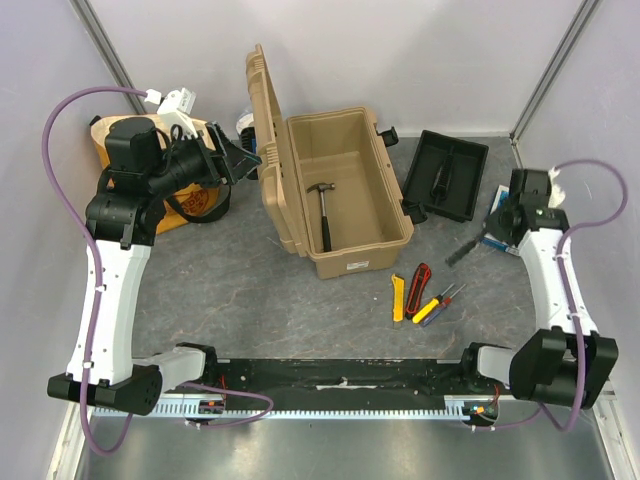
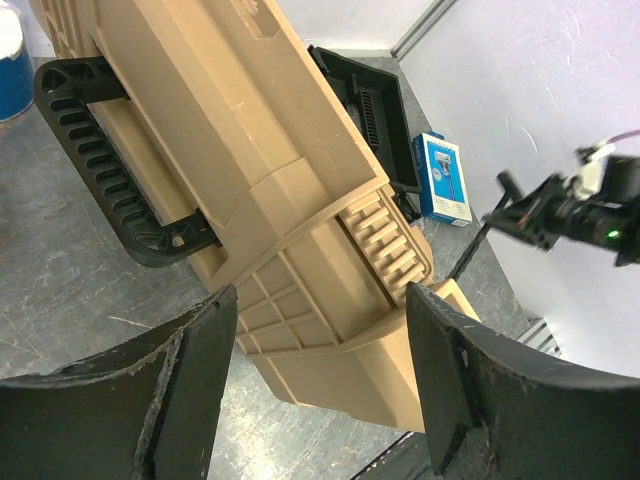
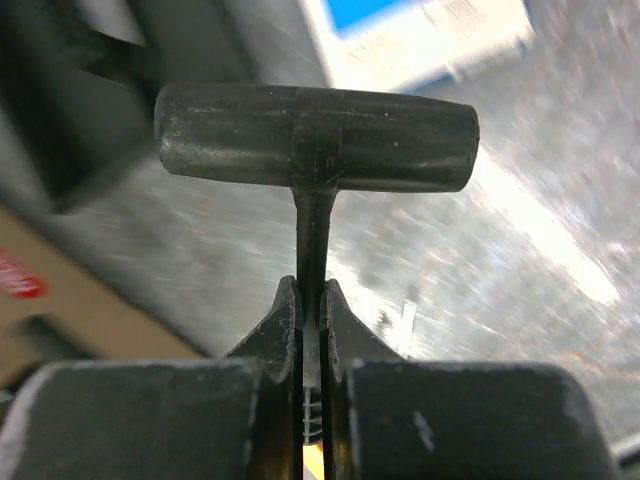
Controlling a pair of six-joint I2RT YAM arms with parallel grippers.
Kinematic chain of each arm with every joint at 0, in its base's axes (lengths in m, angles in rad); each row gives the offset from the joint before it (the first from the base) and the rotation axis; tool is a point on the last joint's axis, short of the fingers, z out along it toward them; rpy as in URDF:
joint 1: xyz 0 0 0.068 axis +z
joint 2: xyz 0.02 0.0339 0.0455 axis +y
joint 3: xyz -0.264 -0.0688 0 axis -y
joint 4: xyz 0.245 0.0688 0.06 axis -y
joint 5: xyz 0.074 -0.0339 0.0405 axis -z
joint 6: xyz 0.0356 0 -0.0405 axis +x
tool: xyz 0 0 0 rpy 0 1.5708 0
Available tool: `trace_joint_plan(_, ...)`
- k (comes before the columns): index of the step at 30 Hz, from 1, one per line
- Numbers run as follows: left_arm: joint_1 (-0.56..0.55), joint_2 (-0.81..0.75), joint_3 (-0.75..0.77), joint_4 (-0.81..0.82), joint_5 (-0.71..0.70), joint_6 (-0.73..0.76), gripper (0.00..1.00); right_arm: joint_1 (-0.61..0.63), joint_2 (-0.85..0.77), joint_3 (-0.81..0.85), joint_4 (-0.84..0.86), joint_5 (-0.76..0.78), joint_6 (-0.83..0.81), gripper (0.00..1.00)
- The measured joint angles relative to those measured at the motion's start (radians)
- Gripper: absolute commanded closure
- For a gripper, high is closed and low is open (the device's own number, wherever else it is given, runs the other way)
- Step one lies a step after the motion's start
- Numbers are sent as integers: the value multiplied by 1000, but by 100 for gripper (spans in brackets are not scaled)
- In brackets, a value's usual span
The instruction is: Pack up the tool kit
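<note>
The tan toolbox (image 1: 345, 190) stands open with its lid (image 1: 265, 150) upright; a small hammer (image 1: 323, 205) lies inside. My left gripper (image 1: 235, 155) is open and empty, just left of the lid; in the left wrist view my left gripper (image 2: 320, 370) faces the lid's ribbed outside (image 2: 250, 150) and black handle (image 2: 110, 160). My right gripper (image 1: 490, 235) is shut on the shaft of a small black hammer (image 1: 462, 252), held above the table right of the box. In the right wrist view my right gripper (image 3: 312, 300) has its jaws pinched below the hammer head (image 3: 316, 137).
The black inner tray (image 1: 447, 172) lies right of the box. A yellow cutter (image 1: 398, 298), red cutter (image 1: 417, 290) and screwdrivers (image 1: 440, 303) lie in front. A blue-white packet (image 1: 497, 215) is under my right arm. A yellow cloth bag (image 1: 190, 195) sits far left.
</note>
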Motion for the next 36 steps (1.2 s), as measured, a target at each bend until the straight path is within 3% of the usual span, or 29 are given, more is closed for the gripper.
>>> trace_joint_plan(4, 0, 0, 0, 0, 0, 0, 26, 74, -4, 215, 32, -24, 4, 100)
trace_joint_plan(8, 0, 0, 0, 0, 0, 0, 26, 230, 37, 408, 123, -66, 5, 100)
trace_joint_plan(13, 0, 0, 0, 0, -1, 0, 26, 449, 148, 549, 274, -100, -57, 100)
trace_joint_plan(20, 0, 0, 0, 0, -19, 0, 26, 699, 408, 674, 362, -60, -257, 100)
trace_joint_plan(26, 0, 0, -6, 2, -26, -7, 26, 751, 665, 728, 344, 20, -401, 100)
trace_joint_plan(36, 0, -21, -50, 20, -26, -58, 26, 767, 1044, 956, 301, 156, -513, 100)
